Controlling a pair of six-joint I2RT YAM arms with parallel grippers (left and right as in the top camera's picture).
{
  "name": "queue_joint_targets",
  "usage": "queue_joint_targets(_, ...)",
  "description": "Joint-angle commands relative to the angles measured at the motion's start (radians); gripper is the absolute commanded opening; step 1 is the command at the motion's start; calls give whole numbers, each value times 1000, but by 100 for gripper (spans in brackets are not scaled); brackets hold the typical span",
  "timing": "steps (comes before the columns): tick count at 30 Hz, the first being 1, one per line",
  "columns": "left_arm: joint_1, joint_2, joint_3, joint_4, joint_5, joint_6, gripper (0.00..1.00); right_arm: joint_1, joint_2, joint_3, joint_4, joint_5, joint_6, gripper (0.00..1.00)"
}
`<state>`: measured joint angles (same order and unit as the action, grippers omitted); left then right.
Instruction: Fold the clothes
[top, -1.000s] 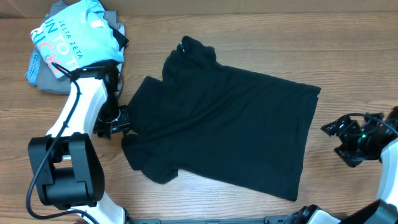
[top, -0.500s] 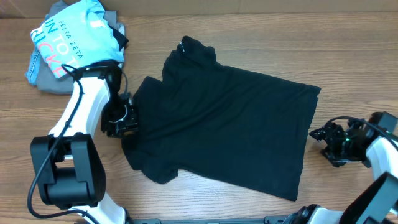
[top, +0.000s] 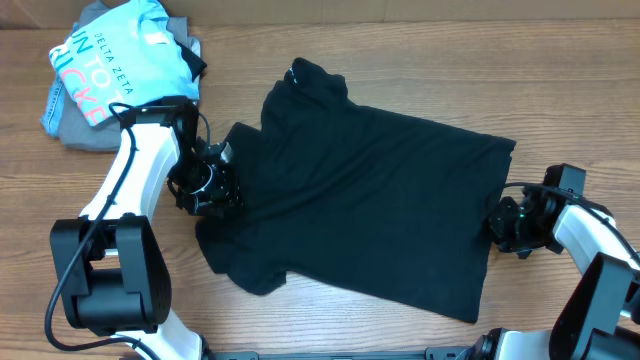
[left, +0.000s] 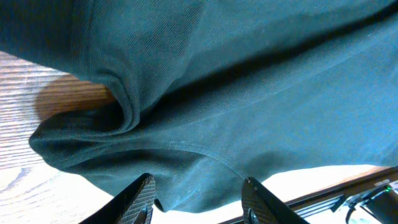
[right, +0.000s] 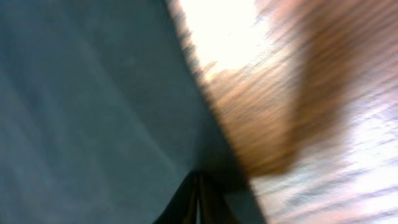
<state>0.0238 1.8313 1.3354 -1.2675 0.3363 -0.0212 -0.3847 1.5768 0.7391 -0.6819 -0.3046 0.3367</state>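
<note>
- Right gripper (top: 507, 222) has swung in from over the bare table (top: 570, 110) and snapped closed at the right-hand hem of the black T-shirt (top: 370, 190), apparently not yet pinching cloth.
- Left gripper (top: 212, 186) has crept in above the cloth, jaws part-open, clenching nothing.
- The black T-shirt lies spread flat mid-table, unfolded. No edge looks secured; both grips are yet to come.

Left gripper (left: 198, 185) jaws stand apart; right gripper (right: 199, 186), blurred, seems pinched closed.
</note>
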Motion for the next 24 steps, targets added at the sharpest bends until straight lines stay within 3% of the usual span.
queue_joint_targets(1, -5, 5, 34, -1, 31, 26, 48, -40, 3, 16, -5, 111, 70, 4)
queue_joint_targets(10, -5, 5, 81, -3, 32, 26, 48, -141, 3, 99, -35, 94, 74, 6)
queue_joint_targets(12, -6, 5, 90, -3, 35, 26, 48, -137, 3, 98, -31, -11, 3, 56)
queue_joint_targets(13, -6, 5, 93, -3, 41, 26, 49, -130, 3, 98, -36, -32, -13, 68)
queue_joint_targets(16, -6, 5, 95, -2, 58, 26, 49, -97, 3, 90, -48, -29, -27, 79)
queue_joint_targets(18, -6, 5, 95, -3, 57, 26, 49, -70, 5, 74, -33, -27, -26, 78)
queue_joint_targets(24, -6, 5, 98, -4, 86, 26, 49, -5, 51, 26, 23, 19, 31, 60)
